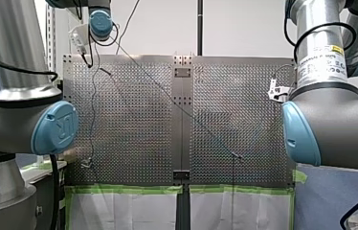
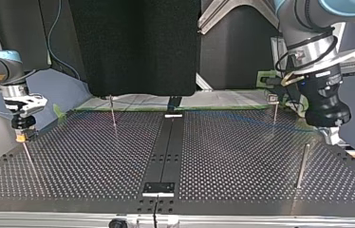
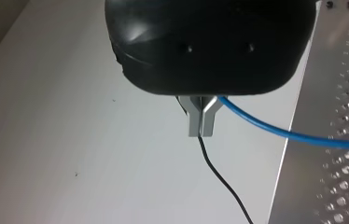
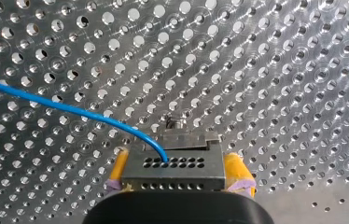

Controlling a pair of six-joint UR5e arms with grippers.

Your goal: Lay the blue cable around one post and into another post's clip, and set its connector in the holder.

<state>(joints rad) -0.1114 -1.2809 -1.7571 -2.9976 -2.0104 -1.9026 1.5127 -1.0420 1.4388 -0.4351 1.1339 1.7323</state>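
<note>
the front view sits behind and above my shoulders, looking the way i reach over the perforated table (image 1: 134, 120), my left arm (image 1: 19, 120) at its left, my right arm (image 1: 330, 124) at its right. the top view faces me from across that same table, low, so my sides cross there. my left wrist camera looks close along my left gripper (image 3: 202, 130), pinched on the blue cable (image 3: 280, 133), past the table's edge. my right wrist camera sits close over the table, behind my right gripper (image 4: 177, 170) clamping the connector (image 4: 172, 163).
</note>
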